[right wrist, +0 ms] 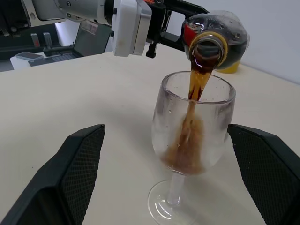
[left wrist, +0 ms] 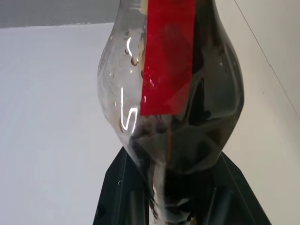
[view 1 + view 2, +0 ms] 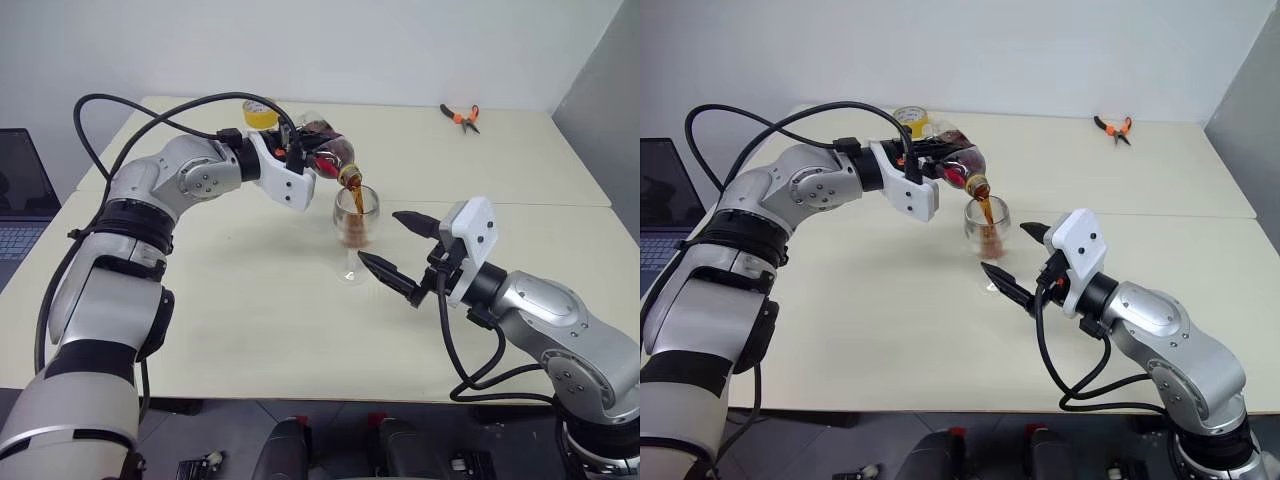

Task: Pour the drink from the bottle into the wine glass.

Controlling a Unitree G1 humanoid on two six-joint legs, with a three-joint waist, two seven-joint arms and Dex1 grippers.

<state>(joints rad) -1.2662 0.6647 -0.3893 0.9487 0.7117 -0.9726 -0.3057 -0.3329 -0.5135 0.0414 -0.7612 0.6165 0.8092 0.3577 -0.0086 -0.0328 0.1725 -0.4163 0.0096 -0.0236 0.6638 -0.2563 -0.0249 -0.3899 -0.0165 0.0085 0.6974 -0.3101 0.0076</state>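
The left gripper (image 3: 305, 158) clamped the small clear bulbous plastic bottle (image 3: 328, 154) nearly level, mouth tipped down, dark brown drink (image 1: 194, 89) streaming into the upright clear stemmed wine glass (image 3: 355, 225); the right gripper (image 3: 398, 247) stood wide beside the stem.

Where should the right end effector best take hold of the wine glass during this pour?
Probably the thin stem, from the robot's side, level. The wine glass stands upright between the open right end effector fingers; its bowl is filling and the bottle pours from just above the rim.

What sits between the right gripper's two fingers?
The wine glass stands between the right gripper's open fingers, untouched on both sides, taking the drink from the bottle. The right wrist view shows it.
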